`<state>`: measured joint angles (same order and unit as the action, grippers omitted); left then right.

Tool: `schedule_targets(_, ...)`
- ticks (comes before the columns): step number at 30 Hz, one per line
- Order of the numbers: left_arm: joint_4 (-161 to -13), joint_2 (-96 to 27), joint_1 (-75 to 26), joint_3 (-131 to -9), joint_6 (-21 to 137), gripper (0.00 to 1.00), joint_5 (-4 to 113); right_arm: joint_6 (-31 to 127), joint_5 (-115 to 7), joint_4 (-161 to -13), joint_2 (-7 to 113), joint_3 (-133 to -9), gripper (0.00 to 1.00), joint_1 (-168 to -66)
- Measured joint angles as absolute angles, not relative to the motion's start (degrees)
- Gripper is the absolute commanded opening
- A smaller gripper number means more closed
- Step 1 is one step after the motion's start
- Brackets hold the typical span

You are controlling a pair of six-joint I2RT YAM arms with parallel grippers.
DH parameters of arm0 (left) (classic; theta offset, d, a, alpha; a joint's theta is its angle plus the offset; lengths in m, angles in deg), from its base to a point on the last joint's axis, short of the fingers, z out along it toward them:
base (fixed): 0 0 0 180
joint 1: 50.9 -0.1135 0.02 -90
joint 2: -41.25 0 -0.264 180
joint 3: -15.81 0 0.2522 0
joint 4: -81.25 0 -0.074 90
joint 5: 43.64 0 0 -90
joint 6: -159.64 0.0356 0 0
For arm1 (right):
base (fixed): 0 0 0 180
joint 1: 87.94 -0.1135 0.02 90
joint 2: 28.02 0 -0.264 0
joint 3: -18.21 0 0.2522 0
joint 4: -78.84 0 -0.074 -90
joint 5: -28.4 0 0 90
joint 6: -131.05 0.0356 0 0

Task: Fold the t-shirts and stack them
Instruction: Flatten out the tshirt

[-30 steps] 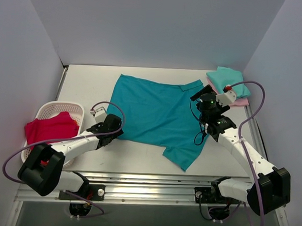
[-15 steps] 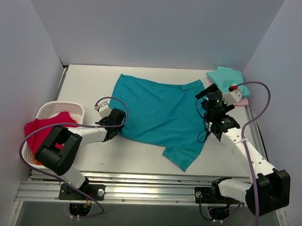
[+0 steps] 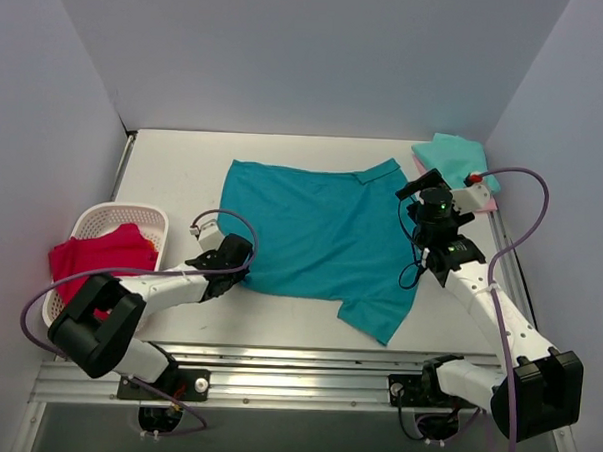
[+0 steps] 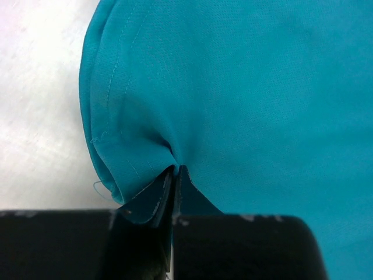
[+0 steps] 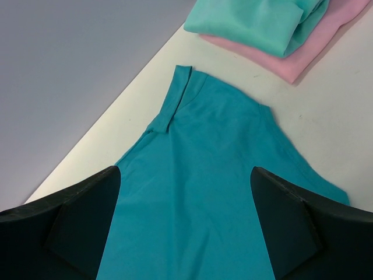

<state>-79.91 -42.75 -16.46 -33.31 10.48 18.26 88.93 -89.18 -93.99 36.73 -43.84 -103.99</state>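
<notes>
The teal-blue t-shirt lies spread and mostly flat across the middle of the surface; it is soft, fine-knit cloth, with one sleeve pointing toward the near edge. At the far right corner a folded mint-green t-shirt sits on a folded pale pink t-shirt; by the left edge a white plastic lattice basket holds a crumpled red cloth. Only the left wrist view shows the hem's stitched seam line and the cloth puckering into a small ridge; the right wrist and top external views show the narrow turned-over strip at the far sleeve. The left fingers are pressed together, clamped on the teal-blue t-shirt's near left hem; the right fingers stand wide apart above its right side, holding nothing.
</notes>
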Motion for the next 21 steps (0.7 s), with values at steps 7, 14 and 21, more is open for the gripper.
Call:
schedule_targets(7, -68.76, -31.78, -12.64, -27.97, 7.40, 0.02, 18.04, 88.93, -88.98, -93.96, 34.83, -42.99, 0.89, -103.57)
schedule_targets(14, -62.86, -26.38, -9.99, -26.10, 5.59, 0.83, 17.50, 88.91, -88.76, -93.99, 33.30, -42.75, 0.91, -103.29)
schedule_targets(21, -51.89, -22.82, -7.00, -37.48, 7.25, 0.96, 10.66, 86.39, -87.54, -97.68, 34.63, -42.35, 0.95, -103.29)
